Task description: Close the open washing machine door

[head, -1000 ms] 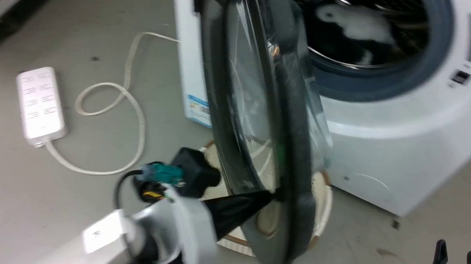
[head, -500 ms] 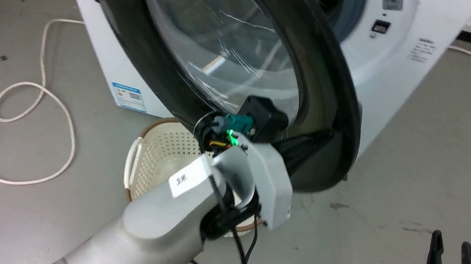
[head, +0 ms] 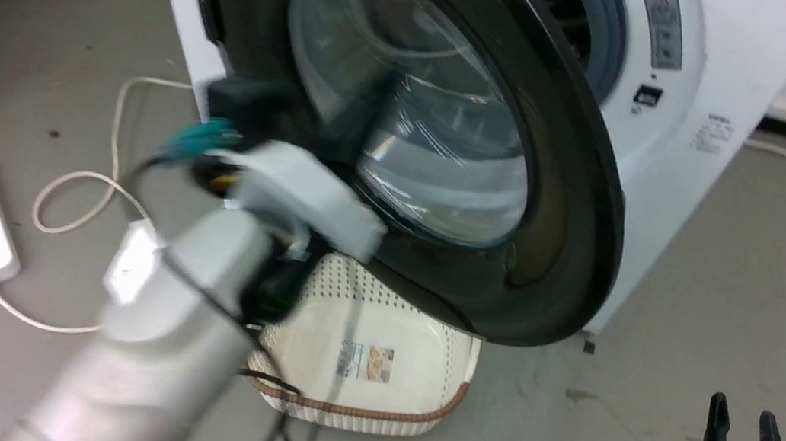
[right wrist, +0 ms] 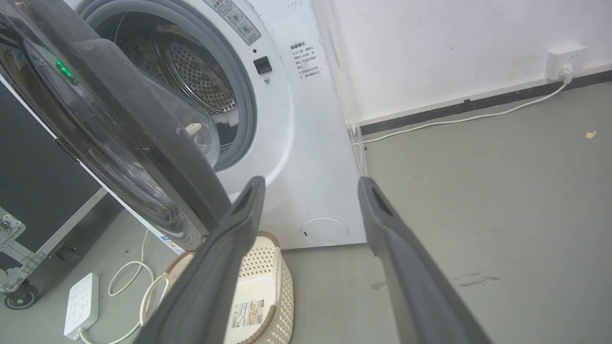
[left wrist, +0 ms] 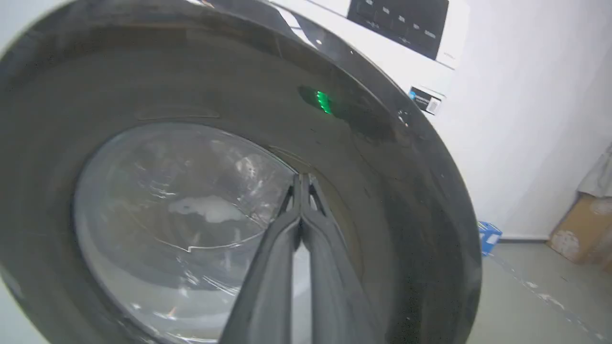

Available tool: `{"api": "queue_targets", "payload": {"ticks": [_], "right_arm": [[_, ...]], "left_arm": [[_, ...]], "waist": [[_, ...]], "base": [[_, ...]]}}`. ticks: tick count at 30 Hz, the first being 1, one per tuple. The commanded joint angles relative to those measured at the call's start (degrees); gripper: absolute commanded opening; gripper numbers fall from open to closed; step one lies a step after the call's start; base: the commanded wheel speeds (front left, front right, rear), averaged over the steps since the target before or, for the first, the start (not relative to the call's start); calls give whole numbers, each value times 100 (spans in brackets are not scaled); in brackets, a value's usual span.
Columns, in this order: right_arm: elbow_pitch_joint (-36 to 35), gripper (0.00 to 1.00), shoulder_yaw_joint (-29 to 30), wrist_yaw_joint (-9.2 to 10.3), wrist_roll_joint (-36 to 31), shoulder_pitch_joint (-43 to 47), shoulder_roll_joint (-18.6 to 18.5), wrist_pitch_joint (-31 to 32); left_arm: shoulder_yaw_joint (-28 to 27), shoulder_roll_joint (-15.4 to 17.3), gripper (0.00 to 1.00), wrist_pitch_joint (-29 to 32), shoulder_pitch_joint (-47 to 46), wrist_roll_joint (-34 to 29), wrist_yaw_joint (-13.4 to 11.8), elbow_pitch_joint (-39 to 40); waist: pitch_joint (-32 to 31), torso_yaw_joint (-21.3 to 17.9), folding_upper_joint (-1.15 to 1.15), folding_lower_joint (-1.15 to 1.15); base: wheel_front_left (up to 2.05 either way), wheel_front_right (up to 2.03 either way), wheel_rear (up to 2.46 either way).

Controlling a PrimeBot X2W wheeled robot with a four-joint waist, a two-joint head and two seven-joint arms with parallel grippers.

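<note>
Over grey floor (head: 736,299), washing machine door (left wrist: 191,95) stands behind the closed left hand (left wrist: 301,179).

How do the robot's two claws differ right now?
The left gripper is shut, fingers pressed together; the right gripper is open, fingers well apart. The left one's tips move freely in front of the washing machine door; the right one hangs free above the floor. Both have two long dark fingers.
</note>
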State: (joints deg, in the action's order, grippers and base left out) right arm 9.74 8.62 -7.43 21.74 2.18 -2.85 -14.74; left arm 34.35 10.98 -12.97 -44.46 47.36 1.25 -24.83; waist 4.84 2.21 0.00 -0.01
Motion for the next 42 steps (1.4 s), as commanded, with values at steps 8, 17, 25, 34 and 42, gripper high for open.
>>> {"api": "queue_targets", "payload": {"ticks": [8,17,25,34,42], "right_arm": [[-6,100,-163,-6,-24,151,-3,-26],[-45,100,-319,-6,-93,275,-3,-26],[-141,100,-463,-6,-360,343,-3,-26],[-133,100,-492,-6,-346,357,-3,-26],[-198,0,-214,-6,-439,217,-3,-26]], "left_arm": [[-879,1105,0,-199,1135,-1306,-1025,982],[-1606,1371,0,-202,3047,-1599,-1180,1854],[-1545,1197,0,-202,4004,-1196,-863,1651],[-1698,942,100,-202,4136,-1316,-923,1722],[-1900,820,100,-203,4204,-1523,-909,1843]], "waist": [[-315,123,0,1],[-440,-10,0,1],[-424,-51,0,1],[-441,-2,0,1],[-449,52,0,1]], "base": [[0,0,0],[0,0,0],[0,0,0],[0,0,0],[0,0,0]]}}
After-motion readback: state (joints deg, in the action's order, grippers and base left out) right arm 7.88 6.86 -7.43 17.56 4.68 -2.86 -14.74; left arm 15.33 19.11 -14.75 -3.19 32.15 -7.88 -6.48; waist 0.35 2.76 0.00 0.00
